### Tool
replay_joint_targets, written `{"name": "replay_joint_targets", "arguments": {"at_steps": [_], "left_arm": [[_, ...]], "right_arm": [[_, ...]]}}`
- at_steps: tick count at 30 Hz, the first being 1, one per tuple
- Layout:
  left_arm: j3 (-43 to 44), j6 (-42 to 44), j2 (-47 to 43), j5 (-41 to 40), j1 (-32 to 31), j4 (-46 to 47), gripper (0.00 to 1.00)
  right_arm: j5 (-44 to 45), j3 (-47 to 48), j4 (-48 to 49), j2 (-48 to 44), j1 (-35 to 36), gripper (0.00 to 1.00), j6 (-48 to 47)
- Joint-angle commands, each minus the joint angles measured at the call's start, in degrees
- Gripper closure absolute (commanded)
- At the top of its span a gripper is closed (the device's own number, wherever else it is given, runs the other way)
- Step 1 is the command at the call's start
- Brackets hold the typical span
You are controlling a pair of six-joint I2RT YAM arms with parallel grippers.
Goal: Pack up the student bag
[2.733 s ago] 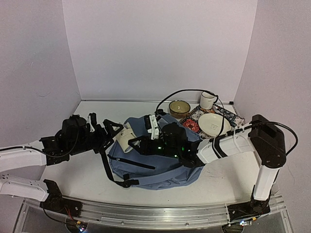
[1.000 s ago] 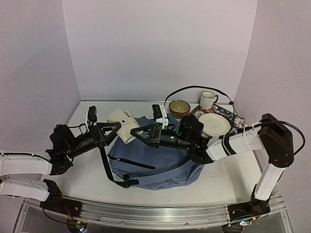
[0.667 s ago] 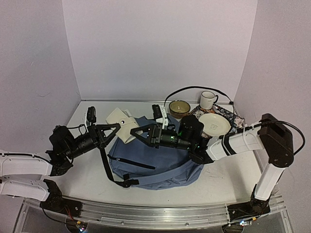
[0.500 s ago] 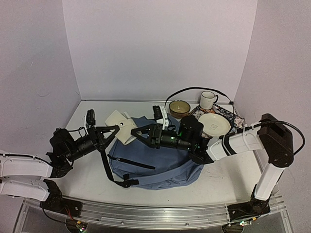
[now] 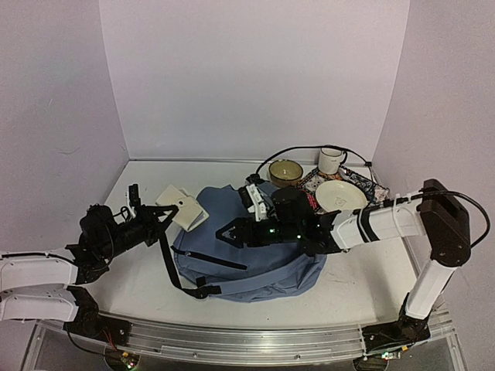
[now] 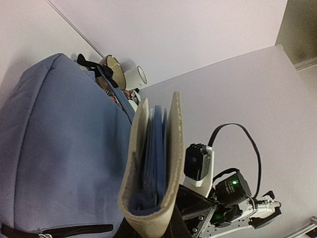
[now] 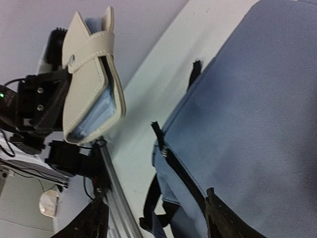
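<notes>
The student bag [image 5: 259,267] lies flat mid-table, a slate-blue backpack with a black zip [image 7: 184,174] running across its front. My left gripper [image 5: 162,218] is shut on a cream fabric pouch [image 5: 180,206] with blue contents, held up just left of the bag. The pouch [image 6: 151,171] fills the left wrist view edge-on, and it shows upper left in the right wrist view [image 7: 92,82]. My right gripper [image 5: 229,233] hangs open over the bag's left part, holding nothing. Its dark fingertips [image 7: 225,220] straddle the zip.
Behind the bag at the right stand a brown bowl [image 5: 285,171], a white mug [image 5: 331,160] and a cream plate [image 5: 341,197] on a patterned mat [image 5: 308,193]. A black strap [image 5: 172,267] trails off the bag's left side.
The pouch was held between both grippers. My right gripper let go, opened and dropped back over the bag. My left gripper closed on the pouch and drew it left.
</notes>
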Motion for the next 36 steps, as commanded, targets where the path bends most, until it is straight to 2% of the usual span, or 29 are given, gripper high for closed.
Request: {"name": "replay_joint_targets", "arguments": {"at_steps": [1, 6, 9, 15, 20, 36], "left_arm": [[1.35, 1.53, -2.77, -1.03, 2.08, -5.16, 1.00], [4.78, 3.94, -4.32, -1.20, 5.85, -16.58, 1.00], [5.75, 4.39, -5.00, -0.42, 7.38, -19.40, 1.00], [9.59, 6.14, -5.37, -2.77, 8.17, -29.46, 1.00], [12.82, 8.00, -6.06, -5.48, 8.35, -36.47, 1.00], [12.97, 8.17, -6.93, -2.98, 8.35, -36.88, 1.00]], "right_arm": [[8.71, 8.18, -22.71, -3.65, 1.18, 0.30, -15.07], [19.84, 16.26, -36.24, -0.27, 4.50, 0.26, -25.17], [26.92, 21.34, -43.54, 3.24, 6.92, 0.22, -30.58], [34.82, 30.23, -52.68, 10.91, 10.37, 0.16, -37.92], [38.28, 33.50, -55.67, 15.37, 11.29, 0.16, -39.25], [46.64, 37.07, -58.34, 21.78, 12.03, 0.19, -40.32]]}}
